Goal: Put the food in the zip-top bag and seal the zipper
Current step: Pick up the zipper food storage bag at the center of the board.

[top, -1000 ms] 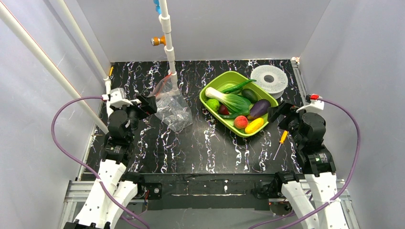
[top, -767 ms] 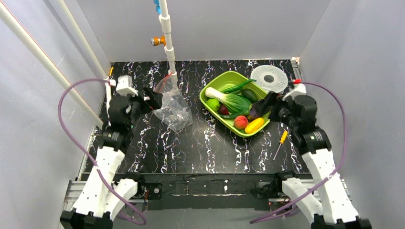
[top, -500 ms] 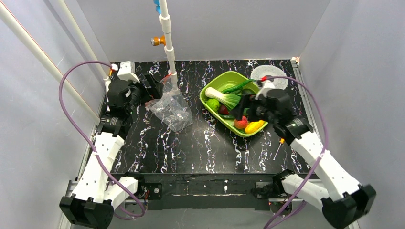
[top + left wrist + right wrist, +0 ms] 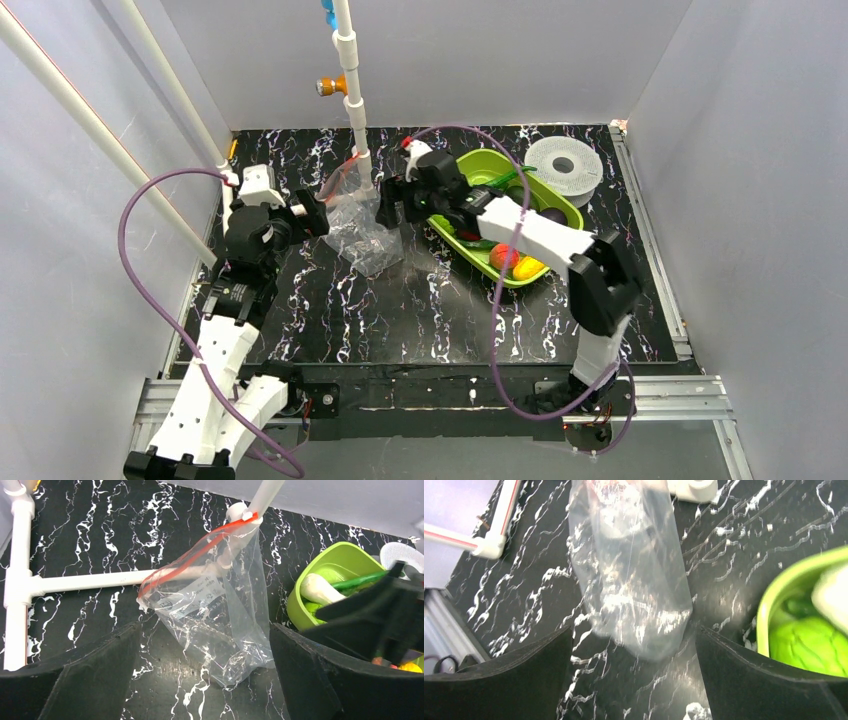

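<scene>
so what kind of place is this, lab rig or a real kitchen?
Most likely a lab robot test cell, not a kitchen: plain grey walls box in a black marbled table, the zip-top bag lies against the foot of a white PVC pipe stand, and the food in the lime-green tray is glossy toy produce.

We see a black table (image 4: 400, 300) veined in white. On it the clear bag (image 4: 215, 625) carries a red-orange zipper (image 4: 192, 554), and the tray (image 4: 300, 590) is lime green.
</scene>
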`<state>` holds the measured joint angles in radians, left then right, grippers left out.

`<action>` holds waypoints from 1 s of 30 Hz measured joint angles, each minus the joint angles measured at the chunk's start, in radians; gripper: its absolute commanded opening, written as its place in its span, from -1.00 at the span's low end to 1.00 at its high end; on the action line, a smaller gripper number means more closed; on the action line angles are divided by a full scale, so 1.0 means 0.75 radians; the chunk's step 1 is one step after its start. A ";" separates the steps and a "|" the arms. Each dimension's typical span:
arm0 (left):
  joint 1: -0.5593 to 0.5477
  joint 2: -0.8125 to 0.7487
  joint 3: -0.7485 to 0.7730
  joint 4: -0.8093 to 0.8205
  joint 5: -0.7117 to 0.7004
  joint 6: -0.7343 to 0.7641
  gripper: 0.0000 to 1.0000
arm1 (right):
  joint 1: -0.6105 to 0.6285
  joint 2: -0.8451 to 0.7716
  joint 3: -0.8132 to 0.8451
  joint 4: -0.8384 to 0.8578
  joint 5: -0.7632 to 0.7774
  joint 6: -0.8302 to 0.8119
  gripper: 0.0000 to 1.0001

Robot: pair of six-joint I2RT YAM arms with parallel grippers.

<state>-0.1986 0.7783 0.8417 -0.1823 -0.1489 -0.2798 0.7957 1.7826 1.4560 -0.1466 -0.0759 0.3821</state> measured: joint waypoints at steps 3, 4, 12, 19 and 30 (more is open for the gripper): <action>0.000 0.001 0.000 0.002 -0.019 0.000 0.99 | 0.007 0.179 0.154 0.021 0.012 -0.024 0.97; 0.000 0.007 0.000 0.001 -0.023 -0.001 0.99 | 0.009 0.229 0.199 0.029 0.016 -0.031 0.97; 0.000 0.023 0.000 0.003 -0.005 -0.016 0.99 | 0.011 0.554 0.574 0.064 -0.009 -0.086 0.86; 0.005 0.055 0.000 0.003 0.045 -0.042 0.99 | 0.014 0.603 0.637 0.097 0.036 -0.071 -0.39; 0.015 0.090 0.000 -0.008 0.109 -0.082 0.99 | 0.033 0.303 0.129 0.283 -0.230 -0.194 -0.97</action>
<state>-0.1871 0.8460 0.8417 -0.1880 -0.0672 -0.3416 0.8207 2.0096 1.5529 0.0658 -0.2484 0.2364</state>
